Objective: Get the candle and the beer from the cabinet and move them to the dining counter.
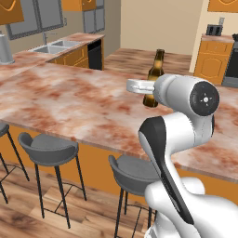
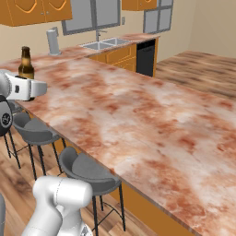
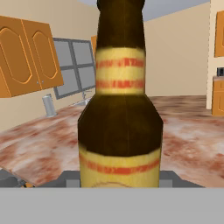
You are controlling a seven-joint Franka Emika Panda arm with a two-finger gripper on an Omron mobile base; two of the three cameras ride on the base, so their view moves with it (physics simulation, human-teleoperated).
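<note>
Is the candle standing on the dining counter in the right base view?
No: the dining counter carries no candle there; just the beer stands upright at its left end.

The beer (image 3: 119,131) runs past the hand view's top edge, its cap unseen, its base lost behind the grey band. From the left base, the arm covers the bottle's lower right side; whether it touches the surface (image 1: 69,102) cannot be told.

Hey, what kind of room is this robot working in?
A home kitchen, rendered: a steel double sink under grey windows, orange arched-panel wall cabinets, and grey bar stools along a long marbled stone counter.
</note>
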